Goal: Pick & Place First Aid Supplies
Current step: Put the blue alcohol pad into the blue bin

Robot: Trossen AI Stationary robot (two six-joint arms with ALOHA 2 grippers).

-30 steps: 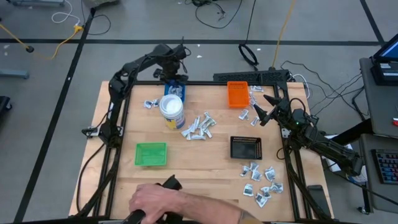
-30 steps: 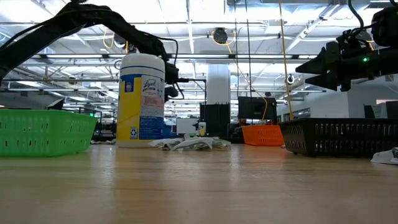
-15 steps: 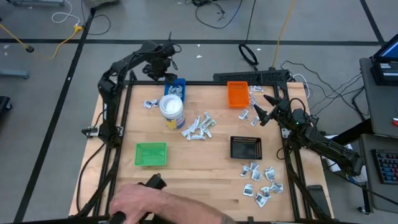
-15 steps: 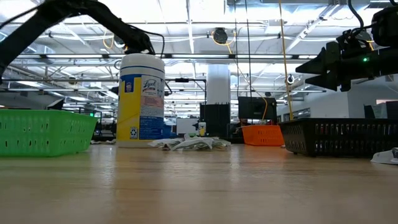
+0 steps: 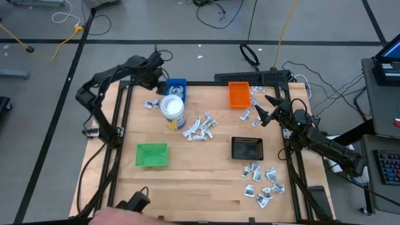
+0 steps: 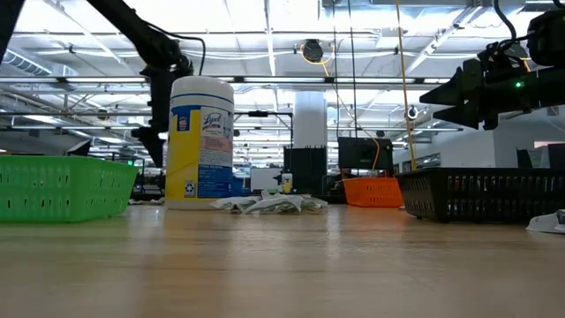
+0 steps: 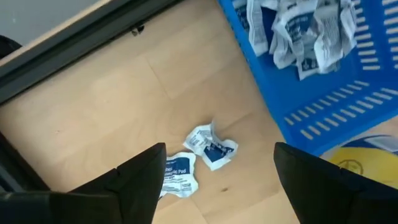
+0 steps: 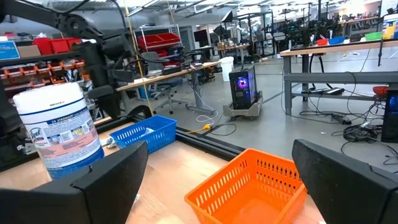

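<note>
Four trays [image 5: 152, 155] (one tub [image 5: 172, 112]), many packets [image 5: 199, 128].

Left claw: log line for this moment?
left claw: open, empty, above loose packets | blue tray: holds packets | right claw: open, waiting

- The high view looks straight down from well above the white tub [image 5: 172, 112], taking in the whole table [image 5: 206, 172] and the floor around it.
- The low view sits at tabletop level, well back from the tub [image 6: 200, 141], facing level across the wood into the room behind.
- The left wrist view looks steeply down, close above the blue tray [image 7: 311, 81] just beside the tub [image 7: 367, 162].
- The right wrist view faces level across the table, the orange tray [image 8: 249, 183] near, the tub [image 8: 59, 130] and blue tray [image 8: 144, 132] farther off.
- All four views share the tub.
</note>
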